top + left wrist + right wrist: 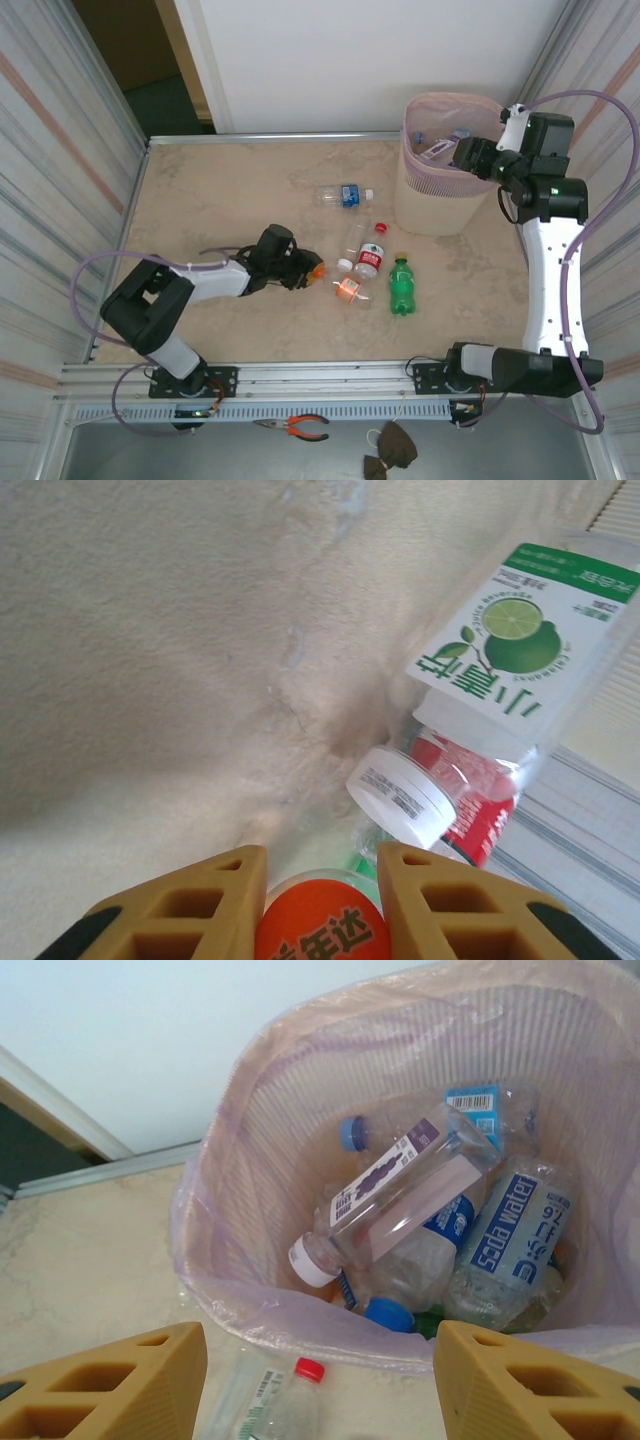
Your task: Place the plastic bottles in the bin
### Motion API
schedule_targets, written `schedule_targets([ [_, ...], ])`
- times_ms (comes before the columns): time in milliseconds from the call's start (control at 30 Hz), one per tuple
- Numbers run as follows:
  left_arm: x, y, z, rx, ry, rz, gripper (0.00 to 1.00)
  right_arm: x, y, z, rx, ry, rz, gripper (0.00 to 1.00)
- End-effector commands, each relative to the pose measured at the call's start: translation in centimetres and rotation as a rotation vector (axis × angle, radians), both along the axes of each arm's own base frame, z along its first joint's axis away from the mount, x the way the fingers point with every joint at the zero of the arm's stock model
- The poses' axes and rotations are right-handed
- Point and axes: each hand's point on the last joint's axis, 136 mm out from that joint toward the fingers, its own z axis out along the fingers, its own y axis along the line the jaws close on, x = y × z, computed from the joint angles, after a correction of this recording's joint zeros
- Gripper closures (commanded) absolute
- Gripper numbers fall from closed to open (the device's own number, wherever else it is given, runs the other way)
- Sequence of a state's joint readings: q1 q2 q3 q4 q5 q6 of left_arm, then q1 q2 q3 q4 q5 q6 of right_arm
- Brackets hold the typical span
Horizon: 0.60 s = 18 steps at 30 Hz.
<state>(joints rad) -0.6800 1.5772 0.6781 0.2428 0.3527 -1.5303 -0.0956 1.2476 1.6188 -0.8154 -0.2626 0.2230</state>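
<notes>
Task partly done.
- Bin (430, 205), upper right of the top view, holds a heap of bottles, six or so, hard to count.
- About five bottles lie on the table (200, 190), mid-frame: blue-label bottle (346, 195), lime-label bottle (510, 650), red-label bottle (368, 258), green bottle (401, 287), orange bottle (320, 925).

Grippers.
- Left gripper (308, 272), left of centre, low at the table. Fingers pinch the orange bottle, one on each side. Judged: pickup under way, carry to the bin not yet made.
- Right gripper (470, 155) hangs over the bin's rim. Fingers spread, nothing between them.

Writing.
- In the bin, a blue label reads "soda water" (510, 1230). Another bottle carries a white and purple label, print too small to read. A blue label at the top shows a barcode.
- Lime-label bottle: lime picture, green Chinese characters.
- Orange bottle: dark Chinese characters, cut off at the frame's bottom.
- Red label: not legible.
</notes>
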Motion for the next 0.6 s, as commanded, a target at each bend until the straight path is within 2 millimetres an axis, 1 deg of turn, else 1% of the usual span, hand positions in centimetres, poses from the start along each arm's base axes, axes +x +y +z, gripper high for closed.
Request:
schedule_targets([
  [0,0.1,1.2,1.3,0.044,-0.061,-0.017,0.73,-1.0,0.7,1.5,-0.008,-0.049,0.036,0.39],
  [100,0.4,1.9,3.3,0.081,-0.138,-0.053,0.75,-1.2,1.0,1.8,0.002,-0.062,0.054,0.39],
  [233,1.1,2.2,7.6,0.139,-0.315,-0.156,0.76,-1.5,2.4,2.5,0.030,-0.099,0.132,0.39],
  [300,1.5,2.4,9.7,0.174,-0.407,-0.205,0.76,-1.8,3.5,2.9,0.053,-0.129,0.192,0.39],
  [433,2.0,2.0,14.6,0.170,-0.628,-0.312,0.79,-2.6,6.3,3.6,0.118,-0.191,0.359,0.38],
  [567,1.9,1.1,19.2,0.115,-0.836,-0.405,0.81,-4.0,9.3,3.9,0.159,-0.235,0.534,0.37],
])
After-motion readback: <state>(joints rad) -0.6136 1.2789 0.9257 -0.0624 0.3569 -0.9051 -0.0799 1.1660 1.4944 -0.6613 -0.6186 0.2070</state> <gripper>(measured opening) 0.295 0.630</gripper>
